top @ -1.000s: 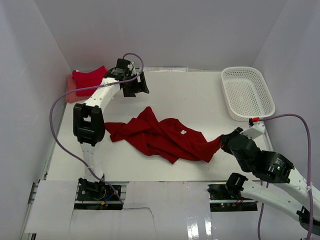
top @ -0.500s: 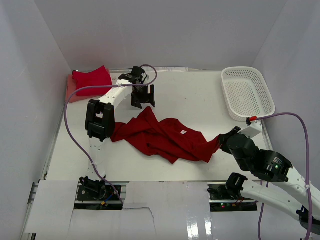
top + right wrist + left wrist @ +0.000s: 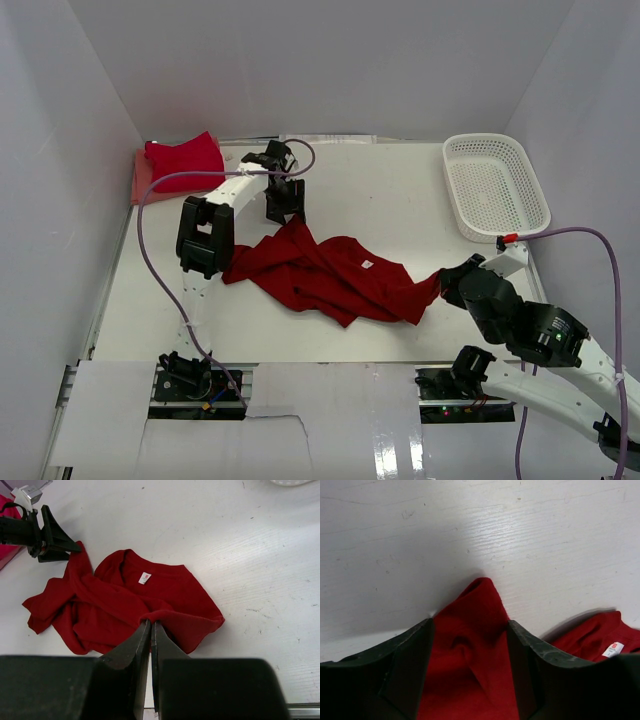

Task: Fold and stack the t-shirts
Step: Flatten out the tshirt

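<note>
A crumpled dark red t-shirt (image 3: 330,275) lies in the middle of the white table, with a white neck label (image 3: 367,264). My left gripper (image 3: 284,210) is open over the shirt's far tip, and the red cloth (image 3: 470,645) lies between its two fingers. My right gripper (image 3: 447,281) is shut on the shirt's right edge; in the right wrist view the jaws pinch a fold of it (image 3: 151,621). A folded red shirt (image 3: 183,156) lies on a pink one at the far left corner.
A white mesh basket (image 3: 497,185) stands at the far right. White walls close in the table on the left, the back and the right. The left arm's purple cable (image 3: 150,200) loops over the left side.
My left gripper has moved from beside the folded stack, right and nearer, down onto the far tip of the red shirt. My right gripper has kept its hold.
</note>
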{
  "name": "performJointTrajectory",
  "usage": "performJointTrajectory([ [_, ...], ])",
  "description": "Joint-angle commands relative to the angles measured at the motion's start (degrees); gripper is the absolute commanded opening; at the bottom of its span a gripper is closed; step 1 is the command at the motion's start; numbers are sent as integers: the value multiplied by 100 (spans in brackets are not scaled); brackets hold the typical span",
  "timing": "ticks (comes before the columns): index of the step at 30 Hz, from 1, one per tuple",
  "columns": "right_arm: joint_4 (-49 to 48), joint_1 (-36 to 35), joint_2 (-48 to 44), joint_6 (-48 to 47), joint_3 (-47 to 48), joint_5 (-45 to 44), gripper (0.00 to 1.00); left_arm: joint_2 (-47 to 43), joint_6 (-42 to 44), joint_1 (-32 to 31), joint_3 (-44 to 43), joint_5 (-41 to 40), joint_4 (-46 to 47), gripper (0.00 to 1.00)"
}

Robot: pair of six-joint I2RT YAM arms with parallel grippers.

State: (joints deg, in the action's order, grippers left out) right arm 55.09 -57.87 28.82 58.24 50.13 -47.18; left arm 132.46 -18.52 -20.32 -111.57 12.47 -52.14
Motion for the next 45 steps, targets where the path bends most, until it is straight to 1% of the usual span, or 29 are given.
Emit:
performJointTrajectory([
  [1, -218, -23, -60, -14, 41, -90, 8, -45, 16, 1, -207, -34, -24, 69],
  [2, -209, -14, -61, -6, 41, -81, 8, -28, -2, 1, -260, -78, -33, 67],
  [3, -209, -23, -52, 3, 32, -72, 8, -19, -20, 1, -295, -87, -33, 63],
  [4, -209, -23, -52, -5, 23, -72, 8, -10, -20, 1, -321, -87, -33, 53],
  [5, -209, -14, -52, -14, 23, -72, 8, 7, -46, 1, -391, -69, -33, 48],
  [6, -209, -14, -26, -6, 15, -55, 8, 42, -63, 1, -470, -78, -42, 30],
  [7, -209, -14, -25, -5, 6, -46, 8, 43, -64, 1, -471, -78, -42, 20],
  [10, -236, -14, 18, -14, -21, -37, 8, 16, -116, 1, -620, -174, -42, 0],
  [13, -279, -14, 141, -49, -38, -63, 8, -159, -160, 1, -770, -411, -77, 0],
  [16, -306, -14, 527, -242, 127, -81, 8, -457, -266, 36, -963, -920, -199, 0],
  [19, -358, -5, 1116, -567, 339, -160, 8, -932, -371, 168, -1007, -1141, -218, 0],
  [21, -586, 82, 1634, -1014, 576, -38, 8, -1221, -441, 291, -885, -1159, -218, 0],
  [22, -813, 135, 1862, -1486, 716, 259, 8, -1545, -459, 335, -841, -1385, -209, 0],
  [25, -1070, 179, 3002, -2287, 1392, 709, 8, -2125, -512, 554, -621, -1519, -165, 0],
  [26, -1071, 188, 3224, -2438, 1803, 710, 8, -2267, -529, 625, -551, -1519, -130, 0],
  [28, -1175, 223, 3698, -2772, 2210, 684, 8, -2540, -573, 871, -245, -1484, 10, 0],
  [29, -1237, 275, 3840, -3113, 2421, 762, 8, -2802, -600, 958, -103, -1432, 72, 0],
  [30, -1359, 476, 3964, -3343, 2788, 919, 8, -2944, -626, 1116, 46, -1405, 159, 0],
  [31, -1561, 626, 4191, -3554, 2957, 1399, 8, -3085, -696, 1187, 369, -1379, 308, 0],
  [32, -1624, 932, 4306, -3835, 3124, 1596, 8, -3365, -731, 1240, 538, -1440, 379, 0],
  [35, -1747, 1504, 4816, -4232, 3801, 2176, 8, -3945, -898, 1390, 1197, -1685, 748, 0],
  [36, -1747, 1941, 4965, -4468, 4011, 2508, 8, -4069, -951, 1460, 1329, -1782, 845, 0],
  [38, -1712, 2444, 5466, -4680, 4793, 2923, 8, -4228, -1047, 1574, 1541, -1914, 1030, 0],
  [39, -1625, 2960, 5624, -4794, 5074, 3273, 8, -4238, -1074, 1749, 1516, -1915, 1030, 0],
  [40, -1563, 3235, 5948, -4830, 5643, 3494, 8, -4194, -1092, 1846, 1454, -1863, 1004, 0],
  [41, -1458, 3725, 6143, -4839, 5953, 3731, 8, -4133, -1109, 1934, 1288, -1793, 987, 0],
  [43, -1212, 4115, 6485, -4805, 6429, 4371, 8, -3879, -1127, 2276, 1068, -1555, 917, 0],
  [44, -1237, 4378, 6531, -4804, 6578, 4540, 8, -3782, -1136, 2330, 971, -1494, 907, 0],
  [45, -1333, 4459, 6549, -4813, 6597, 4881, 8, -3702, -1171, 2383, 788, -1476, 907, 0],
])
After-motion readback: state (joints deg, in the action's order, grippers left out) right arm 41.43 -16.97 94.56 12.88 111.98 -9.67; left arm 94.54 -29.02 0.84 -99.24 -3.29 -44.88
